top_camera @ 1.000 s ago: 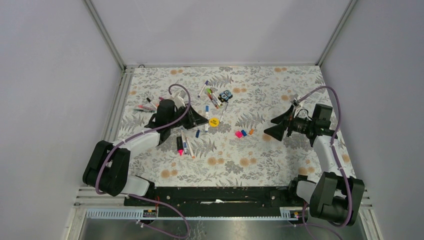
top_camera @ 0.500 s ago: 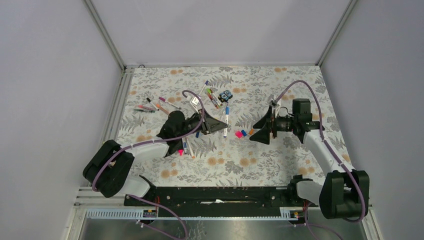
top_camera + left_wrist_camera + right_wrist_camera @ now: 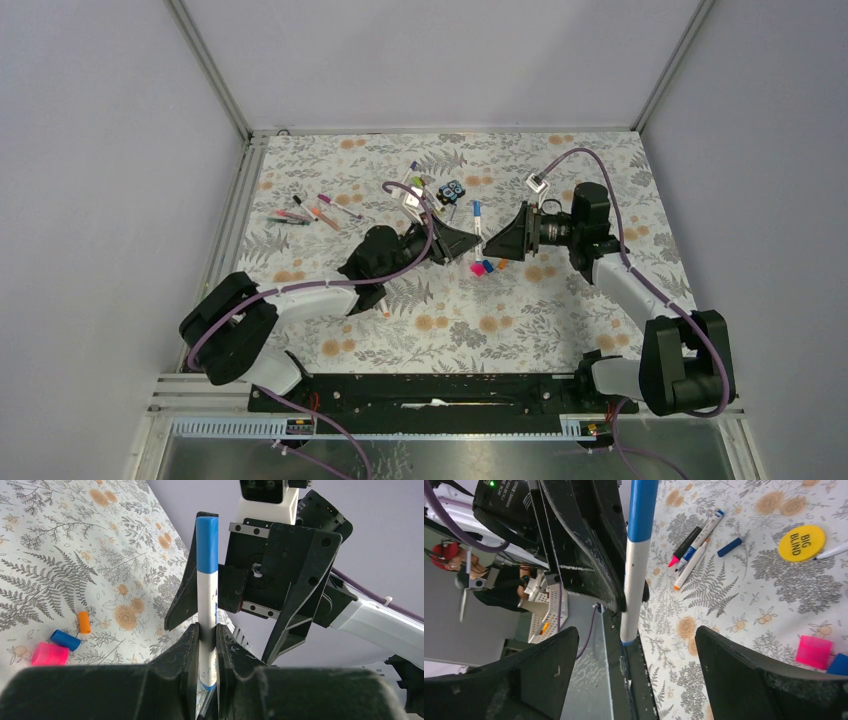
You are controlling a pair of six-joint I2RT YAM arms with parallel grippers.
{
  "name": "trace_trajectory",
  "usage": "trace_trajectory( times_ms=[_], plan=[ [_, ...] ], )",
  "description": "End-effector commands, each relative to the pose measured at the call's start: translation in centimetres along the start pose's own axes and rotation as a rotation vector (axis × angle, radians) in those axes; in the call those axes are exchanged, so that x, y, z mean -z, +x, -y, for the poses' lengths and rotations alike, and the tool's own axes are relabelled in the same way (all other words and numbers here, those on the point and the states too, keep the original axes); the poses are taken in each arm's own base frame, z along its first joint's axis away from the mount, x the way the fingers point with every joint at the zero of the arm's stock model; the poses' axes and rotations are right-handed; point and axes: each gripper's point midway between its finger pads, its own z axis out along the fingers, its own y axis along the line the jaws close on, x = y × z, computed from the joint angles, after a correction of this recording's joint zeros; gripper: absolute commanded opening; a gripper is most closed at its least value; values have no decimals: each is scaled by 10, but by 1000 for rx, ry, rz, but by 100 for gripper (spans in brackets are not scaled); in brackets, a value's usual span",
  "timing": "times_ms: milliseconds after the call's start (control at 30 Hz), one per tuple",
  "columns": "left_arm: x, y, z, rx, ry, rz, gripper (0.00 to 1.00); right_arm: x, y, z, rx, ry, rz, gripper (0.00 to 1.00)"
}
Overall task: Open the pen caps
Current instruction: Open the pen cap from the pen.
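My left gripper [image 3: 207, 642] is shut on the white barrel of a pen [image 3: 207, 595] and holds it off the table, its blue pen cap [image 3: 207, 545] pointing away from the jaws. In the top view this left gripper [image 3: 468, 243] meets my right gripper [image 3: 492, 245] at mid-table. The right gripper [image 3: 636, 630] is wide open; the pen [image 3: 634, 585] shows between its fingers, touching neither. Loose pen caps lie on the table below: pink [image 3: 49, 655], blue [image 3: 65, 640] and orange [image 3: 84, 622].
A yellow disc [image 3: 801, 543] and a few pens [image 3: 696, 550] lie on the floral table cover under the left arm. More pens [image 3: 300, 214] are scattered at the back left. A black-and-blue block [image 3: 453, 190] sits at the back centre beside other pens [image 3: 425, 185].
Both arms have swung in toward the middle. The left gripper carried the blue-capped pen to the right, and the open right gripper moved left until it faces the pen.
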Motion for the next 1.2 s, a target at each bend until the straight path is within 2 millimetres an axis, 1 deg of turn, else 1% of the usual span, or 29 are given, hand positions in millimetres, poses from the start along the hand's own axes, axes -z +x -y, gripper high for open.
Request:
trace_trajectory(
  times_ms=[0,267,433,533,700,900,1000,1033,1100,1133,1167],
  plan=[
    [-15,-22,20,-47,38,109,0,-8,-3,-9,-47,-41,-2,91],
    [-19,-24,23,-58,27,141,0,-13,4,-6,-76,-37,-16,79],
    [-21,-21,25,-54,39,139,0,-16,4,-6,-83,-40,-22,70],
    [-23,-18,27,-49,50,138,0,-17,3,-6,-95,-41,-19,62],
    [-25,-15,30,-44,63,134,0,-18,3,-4,-106,-38,-19,42],
    [-26,-14,33,-45,69,138,0,-19,4,-3,-111,-39,-22,28],
    [-26,-13,35,-45,78,136,0,-19,4,-3,-102,-43,-22,16],
    [-25,-13,35,-46,81,137,1,-19,4,-3,-100,-44,-22,12],
    [-25,-13,38,-43,91,137,9,-19,3,-4,-88,-46,-21,2],
    [-24,-14,39,-43,92,139,15,-18,4,-4,-77,-46,-21,0],
    [-22,-15,40,-41,93,142,21,-18,5,-5,-69,-48,-22,0]
  ],
)
